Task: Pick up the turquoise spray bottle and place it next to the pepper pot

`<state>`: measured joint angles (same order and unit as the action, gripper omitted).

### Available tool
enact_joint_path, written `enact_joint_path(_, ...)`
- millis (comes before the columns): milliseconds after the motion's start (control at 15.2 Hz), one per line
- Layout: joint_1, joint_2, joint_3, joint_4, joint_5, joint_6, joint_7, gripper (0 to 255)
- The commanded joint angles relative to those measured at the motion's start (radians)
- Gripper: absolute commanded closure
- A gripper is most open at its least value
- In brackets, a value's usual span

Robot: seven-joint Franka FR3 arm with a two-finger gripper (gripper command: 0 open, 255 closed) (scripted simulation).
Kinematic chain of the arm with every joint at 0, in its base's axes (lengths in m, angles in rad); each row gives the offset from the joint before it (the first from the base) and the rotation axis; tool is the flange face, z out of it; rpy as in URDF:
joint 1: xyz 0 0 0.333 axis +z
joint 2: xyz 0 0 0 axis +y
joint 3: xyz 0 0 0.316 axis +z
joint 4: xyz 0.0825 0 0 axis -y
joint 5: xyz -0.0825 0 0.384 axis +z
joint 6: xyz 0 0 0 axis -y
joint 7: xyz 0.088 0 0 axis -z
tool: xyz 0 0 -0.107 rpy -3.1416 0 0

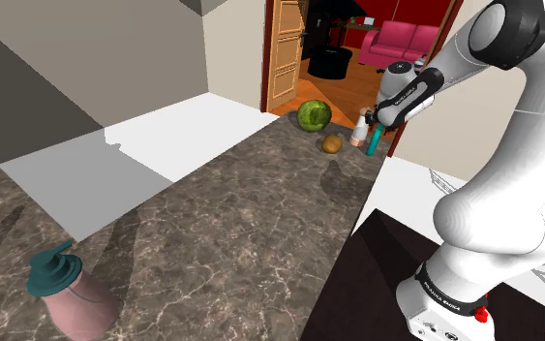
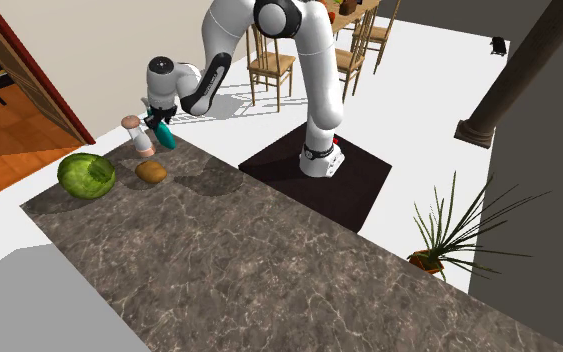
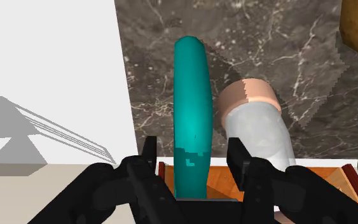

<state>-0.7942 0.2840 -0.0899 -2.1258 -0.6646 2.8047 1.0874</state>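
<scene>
The turquoise spray bottle (image 3: 191,108) stands at the counter's edge, close beside the pepper pot (image 3: 255,121), which is white with a pinkish-tan top. My gripper (image 3: 193,153) is right over the bottle, its black fingers (image 3: 149,156) on either side with a narrow gap to each, so it is open. In the shoulder view the bottle (image 1: 373,139) sits under the gripper (image 1: 380,123), just right of the pepper pot (image 1: 361,126). In the second exterior view the bottle (image 2: 165,134) leans slightly below the gripper (image 2: 158,117), next to the pot (image 2: 139,135).
A green cabbage (image 1: 313,115) and a brown potato-like lump (image 1: 332,143) lie close to the pot. A pink jug with a teal lid (image 1: 67,291) stands at the near end of the dark marble counter (image 1: 241,232). An open wooden door (image 1: 285,53) is behind.
</scene>
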Motion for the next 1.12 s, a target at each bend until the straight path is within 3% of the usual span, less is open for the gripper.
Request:
enact_joint_path(0, 0.000, 0.000, 0.000, 0.000, 0.000, 0.000, 0.000, 0)
enact_joint_path(264, 0.000, 0.000, 0.000, 0.000, 0.000, 0.000, 0.000, 0)
enact_joint_path(528, 0.004, -0.133, 0.030, -0.063, 0.049, -0.075, -0.040, 0)
enact_joint_path(1056, 0.004, -0.133, 0.030, -0.063, 0.049, -0.075, -0.040, 0)
